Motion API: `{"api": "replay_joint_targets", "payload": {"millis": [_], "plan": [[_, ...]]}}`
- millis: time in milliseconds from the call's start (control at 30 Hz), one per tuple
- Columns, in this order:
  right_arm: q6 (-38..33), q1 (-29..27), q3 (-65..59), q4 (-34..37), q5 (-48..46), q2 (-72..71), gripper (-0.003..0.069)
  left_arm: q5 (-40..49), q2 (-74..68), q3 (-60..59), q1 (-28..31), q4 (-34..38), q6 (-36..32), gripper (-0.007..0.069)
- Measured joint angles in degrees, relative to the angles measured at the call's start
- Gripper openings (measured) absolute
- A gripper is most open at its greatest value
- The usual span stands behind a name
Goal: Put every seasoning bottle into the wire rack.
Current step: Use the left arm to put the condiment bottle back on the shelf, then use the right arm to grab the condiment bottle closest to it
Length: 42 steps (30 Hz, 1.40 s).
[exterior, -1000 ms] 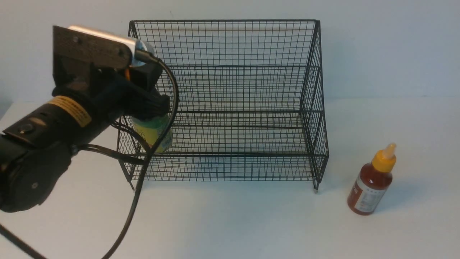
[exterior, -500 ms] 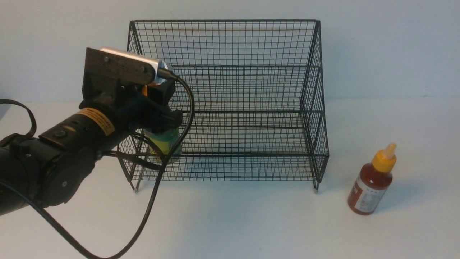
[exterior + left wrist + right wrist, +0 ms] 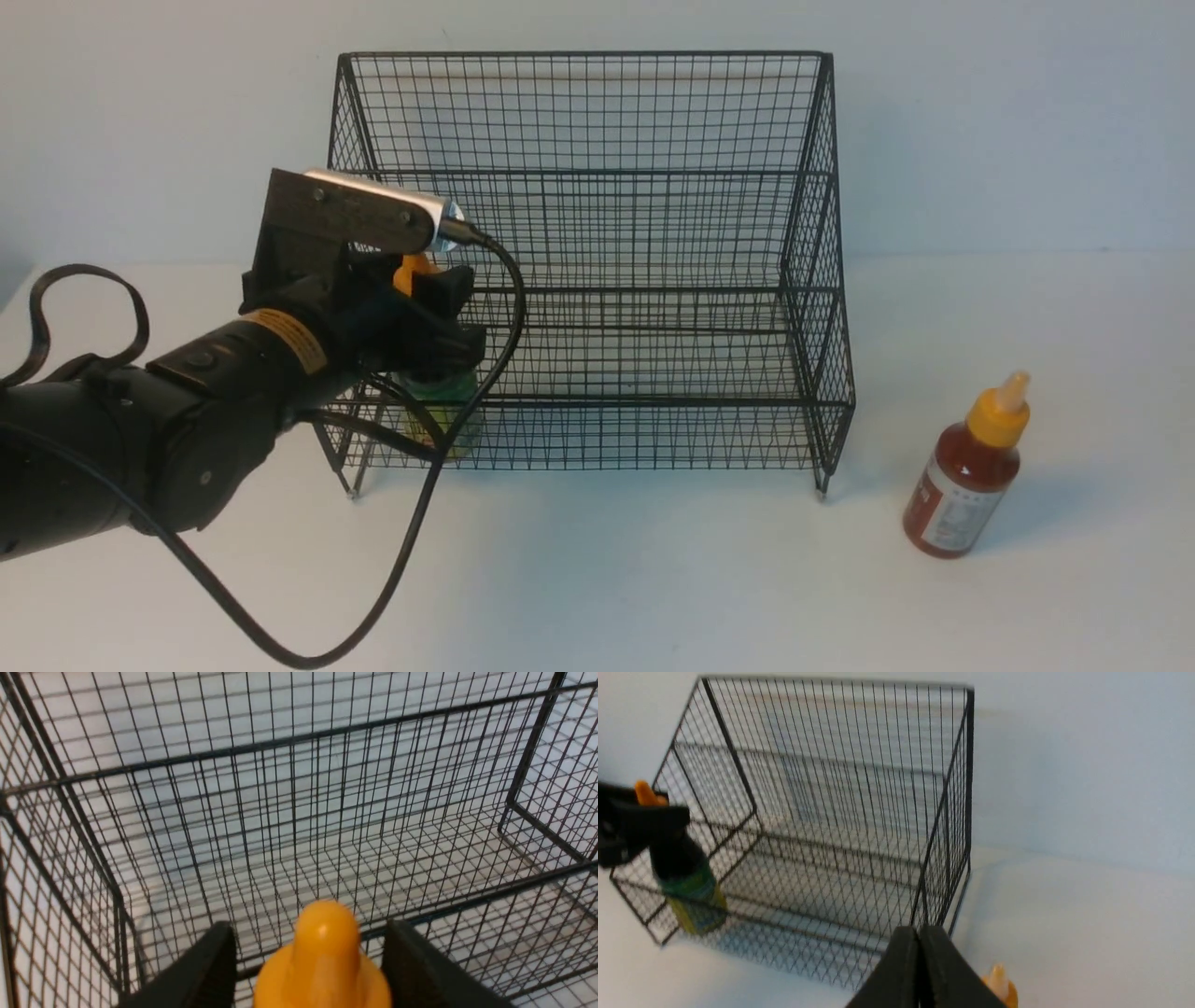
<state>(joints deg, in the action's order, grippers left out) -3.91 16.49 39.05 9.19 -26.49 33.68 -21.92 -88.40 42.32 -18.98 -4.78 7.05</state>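
Observation:
The black wire rack stands at the back middle of the table. My left gripper is opening around the dark-sauce bottle with the green-yellow label. The bottle is upright, low in the rack's front tier at its left end. I cannot tell whether the bottle touches the mesh floor. In the left wrist view its orange cap sits between my fingers, with the rack behind. The red-sauce bottle stands on the table right of the rack. My right gripper is shut and empty above it, and is out of the front view.
The right wrist view shows the rack, the dark-sauce bottle and the red-sauce bottle's cap beside my fingers. A black cable loops from my left arm over the white table.
My left gripper has moved right and down with the dark-sauce bottle, lowering it behind the rack's front mesh. The red-sauce bottle has not moved.

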Motion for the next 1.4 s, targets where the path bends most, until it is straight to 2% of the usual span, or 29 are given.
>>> {"api": "replay_joint_targets", "payload": {"millis": [33, 200, 333, 467, 533, 700, 800, 833, 867, 933, 1000, 1100, 1300, 1400], "plan": [[-0.7, 0.0, 0.0, 0.0, 3.8, 0.0, -0.0015, 2.8, 0.5, 0.0, 0.0, 0.1, 0.0, 0.0449], [-2.6, 0.0, 1.3, 0.0, 16.3, 1.5, -0.0015, 9.8, 4.2, 0.0, 0.0, 0.3, -0.8, 0.0489], [-2.8, 0.0, 4.1, 0.0, 18.0, 4.3, -0.0015, 11.0, 8.3, 0.0, 0.0, 0.5, -1.1, 0.049], [-3.0, 0.0, 11.1, -0.2, 14.6, 11.9, -0.0015, 12.4, 17.9, 0.0, 0.1, 0.5, -1.4, 0.0484], [-3.0, 0.0, 13.0, -0.2, 13.5, 13.9, -0.0015, 14.2, 21.6, 0.0, 0.1, 0.5, -1.5, 0.0463], [-3.1, 0.0, 15.1, -0.2, 12.8, 18.2, -0.0015, 26.4, 35.0, 0.0, 0.1, 0.5, -1.5, 0.0306], [-1.5, 0.1, 6.9, 0.7, 23.4, 18.7, -0.0015, 36.2, 42.9, 0.0, 0.1, 0.5, -1.5, 0.0167], [-1.1, 0.1, 6.2, 0.8, 25.3, 18.7, -0.0015, 36.8, 43.4, 0.0, 0.1, 0.5, -1.5, 0.015], [0.5, 0.1, 1.0, 1.5, 32.4, 18.9, -0.0015, 41.1, 46.2, 0.0, 0.1, 0.6, -1.5, 0.0092], [2.5, 0.1, -6.3, 1.8, 41.0, 19.2, -0.0015, 45.7, 50.2, 0.0, 0.1, 0.7, -1.5, 0.0029], [4.4, 0.1, -12.4, 1.8, 48.5, 20.0, -0.0015, 48.9, 53.9, 0.0, 0.1, 0.7, -1.7, 0.0004], [5.5, 0.1, -17.4, 0.7, 54.4, 21.7, -0.0015, 51.6, 58.2, 0.0, 0.1, 0.8, -1.8, -0.0005], [5.2, 0.1, -19.2, -1.2, 57.1, 25.5, -0.0015, 54.4, 63.0, 0.0, 0.1, 0.8, -1.8, -0.0005], [2.5, 0.2, -19.2, -1.1, 58.6, 27.3, -0.0008, 56.1, 64.0, 0.0, 0.1, 0.8, -1.8, -0.0005]]}}
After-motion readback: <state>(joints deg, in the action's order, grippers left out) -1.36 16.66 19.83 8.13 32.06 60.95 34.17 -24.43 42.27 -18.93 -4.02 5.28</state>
